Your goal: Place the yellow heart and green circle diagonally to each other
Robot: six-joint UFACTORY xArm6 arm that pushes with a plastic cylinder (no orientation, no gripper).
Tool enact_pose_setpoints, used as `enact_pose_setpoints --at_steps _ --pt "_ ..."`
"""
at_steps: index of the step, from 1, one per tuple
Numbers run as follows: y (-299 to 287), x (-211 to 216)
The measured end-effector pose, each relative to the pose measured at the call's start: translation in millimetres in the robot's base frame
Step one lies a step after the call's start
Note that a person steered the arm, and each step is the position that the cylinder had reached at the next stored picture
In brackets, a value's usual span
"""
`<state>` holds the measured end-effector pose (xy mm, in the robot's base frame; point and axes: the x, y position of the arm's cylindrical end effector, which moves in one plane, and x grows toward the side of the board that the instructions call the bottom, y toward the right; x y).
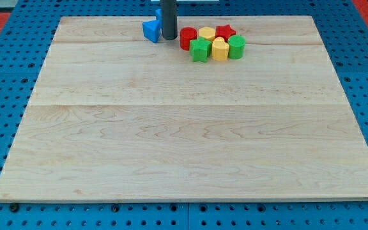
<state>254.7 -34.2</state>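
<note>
Wooden tabletop (190, 147): we have no claw, only our tip (169, 38) at the view's top between a blue block (151, 30) and the cluster, where yellow heart (219, 49) touches green circle (236, 46); next, separating them diagonally.

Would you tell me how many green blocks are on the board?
2: a green star-shaped block left of the yellow heart, a green circle right of it. None seem hidden.

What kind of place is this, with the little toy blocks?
Probably a robotics lab bench. A wooden board lies on a blue perforated table, coloured blocks cluster near the view's top, and my tip rests between a blue block and a red cylinder.
</note>
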Motion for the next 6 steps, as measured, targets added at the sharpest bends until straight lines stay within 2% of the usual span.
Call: enact_pose_setpoints --at_steps 4,5,6 --pt "3.0 5.6" --pt "28.2 7.1" --pt "23.7 31.6"
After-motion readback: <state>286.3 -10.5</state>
